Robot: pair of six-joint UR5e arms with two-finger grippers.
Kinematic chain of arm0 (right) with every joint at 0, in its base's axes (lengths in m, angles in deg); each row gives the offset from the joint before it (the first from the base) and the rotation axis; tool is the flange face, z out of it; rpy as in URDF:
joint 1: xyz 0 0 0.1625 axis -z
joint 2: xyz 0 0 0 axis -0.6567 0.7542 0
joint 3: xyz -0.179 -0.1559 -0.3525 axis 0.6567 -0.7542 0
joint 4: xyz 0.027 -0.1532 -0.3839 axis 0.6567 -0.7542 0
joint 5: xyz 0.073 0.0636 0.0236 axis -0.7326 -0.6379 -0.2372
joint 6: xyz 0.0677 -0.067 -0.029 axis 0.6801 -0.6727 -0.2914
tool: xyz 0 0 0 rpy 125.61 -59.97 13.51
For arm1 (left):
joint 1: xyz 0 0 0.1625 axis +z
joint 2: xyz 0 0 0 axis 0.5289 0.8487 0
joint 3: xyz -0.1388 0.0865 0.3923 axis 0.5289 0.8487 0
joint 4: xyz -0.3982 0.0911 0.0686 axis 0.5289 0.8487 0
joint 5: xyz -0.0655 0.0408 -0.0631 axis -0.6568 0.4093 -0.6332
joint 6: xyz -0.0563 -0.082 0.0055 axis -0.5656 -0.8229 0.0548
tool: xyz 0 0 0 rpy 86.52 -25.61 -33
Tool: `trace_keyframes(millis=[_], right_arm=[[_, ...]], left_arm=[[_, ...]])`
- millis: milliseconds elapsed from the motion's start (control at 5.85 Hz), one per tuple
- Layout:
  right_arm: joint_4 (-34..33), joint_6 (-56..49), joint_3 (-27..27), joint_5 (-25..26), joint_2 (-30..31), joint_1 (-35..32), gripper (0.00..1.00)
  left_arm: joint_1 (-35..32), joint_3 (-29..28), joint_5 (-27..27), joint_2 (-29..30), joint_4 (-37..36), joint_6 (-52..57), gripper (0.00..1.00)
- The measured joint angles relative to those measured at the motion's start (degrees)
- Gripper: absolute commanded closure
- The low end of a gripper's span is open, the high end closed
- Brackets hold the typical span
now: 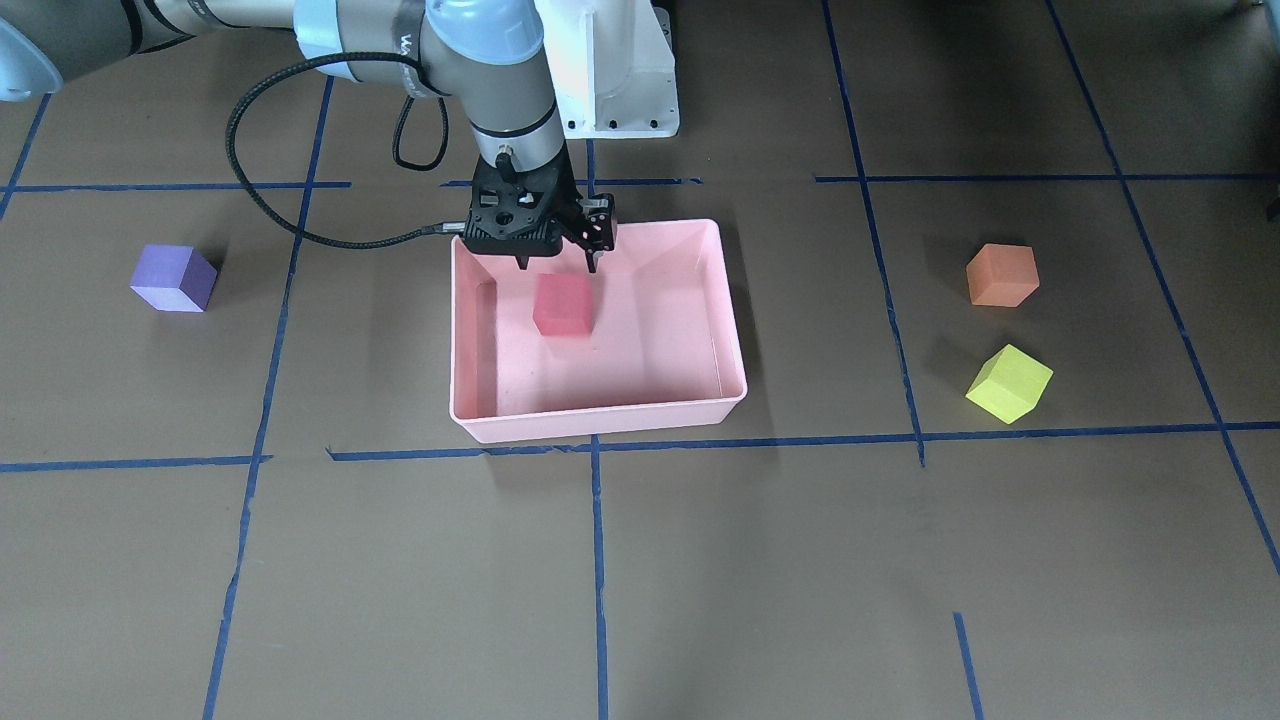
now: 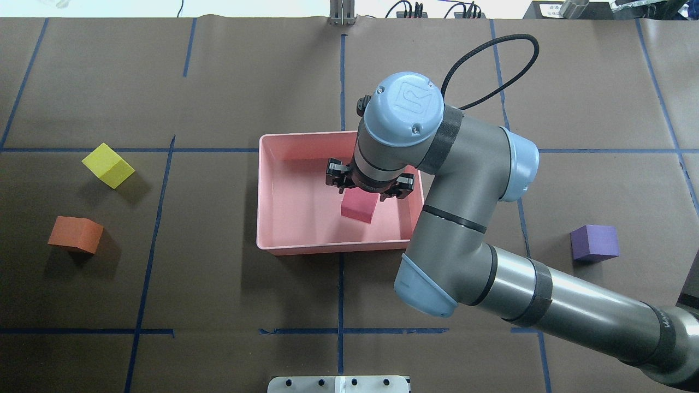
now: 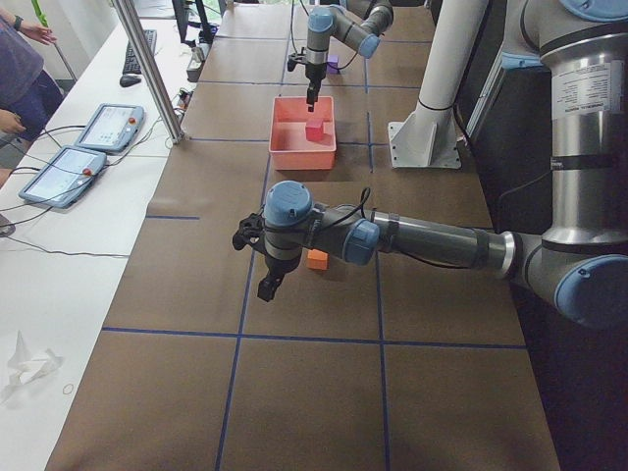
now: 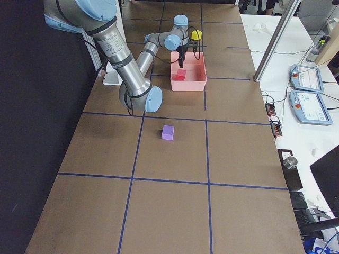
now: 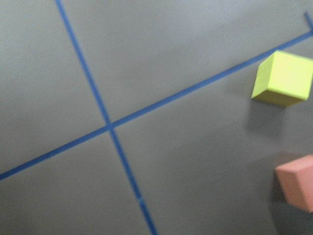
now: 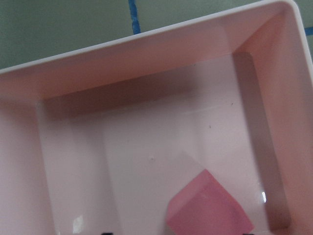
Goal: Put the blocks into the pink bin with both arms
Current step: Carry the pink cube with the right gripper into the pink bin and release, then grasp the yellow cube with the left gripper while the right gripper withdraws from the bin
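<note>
The right arm (image 2: 491, 256), grey tubing with pale blue caps, reaches over the shallow pale pink plastic bin (image 1: 600, 420), a tray with rounded corners and sloped, glossy walls. The right arm's fingers (image 1: 593, 250), black and claw-like, hang spread apart just above the small matte red foam cube (image 1: 563, 305). That cube lies on the bin's smooth floor, towards the robot's side, and as far as I can make out neither finger touches it.

The other three cubes sit out on the brown paper-covered bench (image 1: 700, 560), which is marked off with blue tape lines (image 1: 598, 560). The purple foam cube (image 1: 173, 278) is on the robot's right, well apart from the bin. The orange foam cube (image 1: 1002, 275) and the yellow-green foam cube (image 1: 1009, 383) are near each other on its left, the yellow-green one turned cornerwise.

The left arm (image 3: 422, 240) stretches well above the bench. The left arm's fingers (image 3: 265, 287) hang near the orange cube, and I cannot tell whether they are spread or pressed together.
</note>
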Motion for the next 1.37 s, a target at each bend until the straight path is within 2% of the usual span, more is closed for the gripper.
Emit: trace_keyframes(millis=[342, 684, 1026, 1368], right_arm=[[-0.67, -4.12, 0.99, -1.82, 1.26, -2.71, 0.0], [-1.64, -13.05, 4.03, -5.68, 6.5, -8.12, 0.0], [-1.72, -21.48, 7.4, -7.54, 12.56, -12.14, 0.0], [-1.66, -27.54, 9.34, -11.21, 17.19, -15.86, 0.0]], left_arm=[[7.75, -3.26, 0.05, 6.25, 3.48, -5.03, 0.0], [14.14, -11.81, 1.26, 15.17, 6.11, -7.02, 0.0], [20.36, -18.11, 6.05, 18.14, 14.94, -16.76, 0.0], [24.48, -20.02, 8.18, 18.16, 19.27, -22.14, 0.0]])
